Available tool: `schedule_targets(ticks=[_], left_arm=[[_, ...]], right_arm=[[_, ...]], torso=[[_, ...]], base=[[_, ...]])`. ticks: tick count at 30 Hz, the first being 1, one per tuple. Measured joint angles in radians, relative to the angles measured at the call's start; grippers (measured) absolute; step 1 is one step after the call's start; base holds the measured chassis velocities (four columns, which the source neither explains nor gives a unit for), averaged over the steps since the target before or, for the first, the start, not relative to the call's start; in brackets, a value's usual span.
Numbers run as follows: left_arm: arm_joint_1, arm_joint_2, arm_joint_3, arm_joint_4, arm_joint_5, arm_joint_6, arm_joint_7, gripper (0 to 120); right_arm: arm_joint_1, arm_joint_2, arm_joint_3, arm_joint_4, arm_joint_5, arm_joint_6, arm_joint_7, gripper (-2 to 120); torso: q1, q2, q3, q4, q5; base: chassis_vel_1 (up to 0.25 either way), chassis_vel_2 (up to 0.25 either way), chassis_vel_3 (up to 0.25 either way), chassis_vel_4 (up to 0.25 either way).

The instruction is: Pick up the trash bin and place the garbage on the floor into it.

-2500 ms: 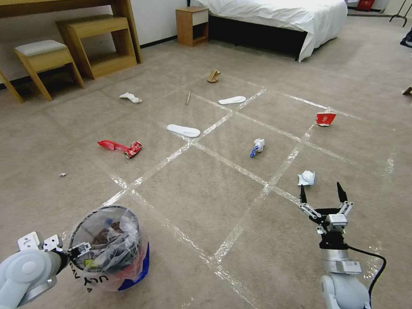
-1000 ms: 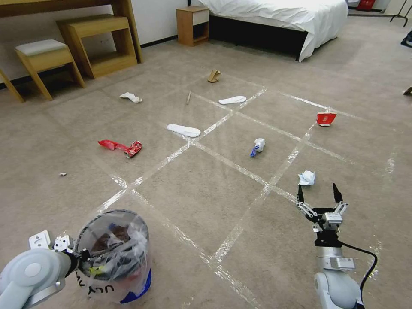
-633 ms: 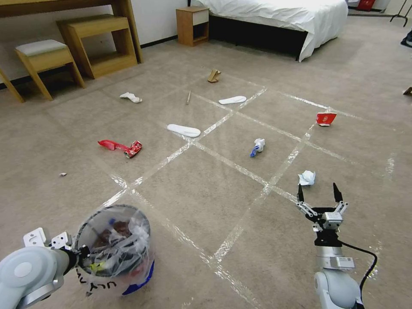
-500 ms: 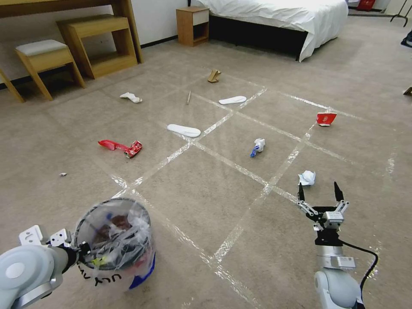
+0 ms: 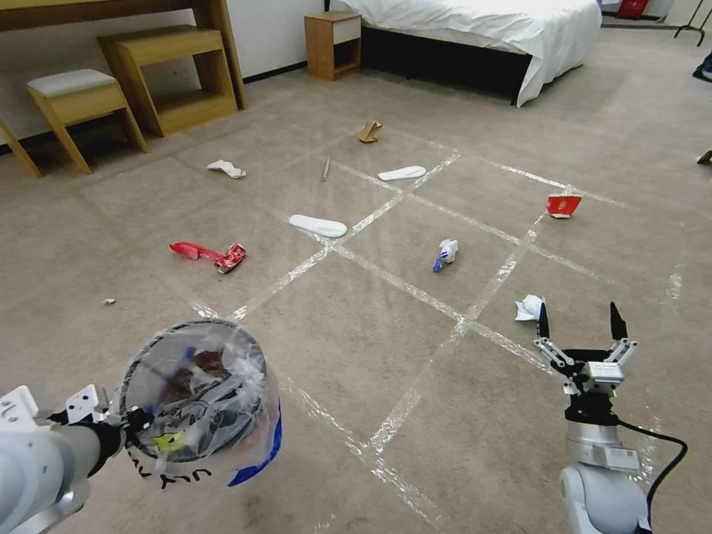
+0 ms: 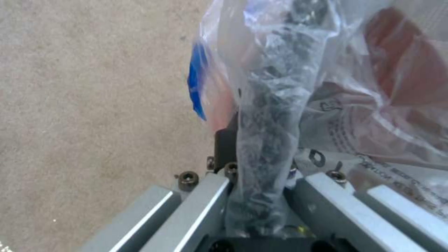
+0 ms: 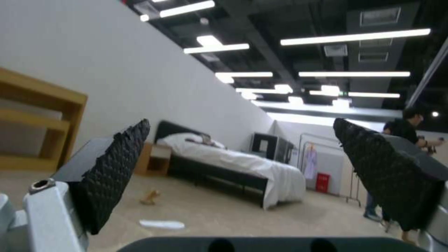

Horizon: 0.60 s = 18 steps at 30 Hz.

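Low on my left side hangs the trash bin (image 5: pixel 196 400), off the carpet, with my left gripper (image 6: pixel 261 196) pinched tight on its bagged rim. My right gripper (image 5: pixel 578 326) has its fingers spread wide and holds nothing, well above the floor where a crumpled white paper (image 5: pixel 528 307) lies. I think I should keep the bin level, mouth up, and bring it close to that paper before grabbing it.

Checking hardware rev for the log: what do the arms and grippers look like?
Both arms are rounded pale-grey shells. The right gripper has two pointed black textured fingers on silver linkages, a black wrist collar, a labelled silver cuff and a black cable. The left gripper has silver aluminium bars with dark screws.
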Motion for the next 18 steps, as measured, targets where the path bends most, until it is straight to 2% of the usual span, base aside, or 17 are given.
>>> schedule_targets(ticks=[1, 4, 6, 13, 18], left_arm=[[0.0, 0.0, 0.0, 0.0, 0.0, 0.0, 0.0, 0], [0.012, -0.045, 0.002, -0.023, 0.058, 0.001, 0.025, 0], [0.013, -0.052, 0.001, -0.023, 0.082, 0.001, 0.032, 0], [0.038, -0.041, -0.042, 0.002, 0.139, 0.001, 0.059, 0], [0.05, -0.028, -0.062, 0.032, 0.208, 0.002, 0.11, 0]], right_arm=[[0.0, 0.0, 0.0, 0.0, 0.0, 0.0, 0.0, 100], [-0.025, 0.018, 0.004, 0.028, 0.011, 0.007, -0.019, 100], [-0.033, 0.023, 0.004, 0.028, 0.02, 0.011, -0.034, 100], [-0.057, 0.021, 0.002, 0.008, 0.056, 0.03, -0.085, 100], [-0.063, 0.013, 0.001, 0.001, 0.073, 0.031, -0.098, 100]], torso=[[0.0, 0.0, 0.0, 0.0, 0.0], [0.0, 0.0, 0.0, -0.0001, -0.0001], [0.0, 0.0, 0.0, -0.0001, -0.0001], [0.0, 0.0, 0.0, -0.0001, -0.0001], [0.0, 0.0, 0.0, -0.0001, -0.0001]], base=[[0.0, 0.0, 0.0, 0.0], [0.0, 0.0, 0.0, 0.0], [0.0, 0.0, 0.0, 0.0], [0.0, 0.0, 0.0, 0.0], [0.0, 0.0, 0.0, 0.0]])
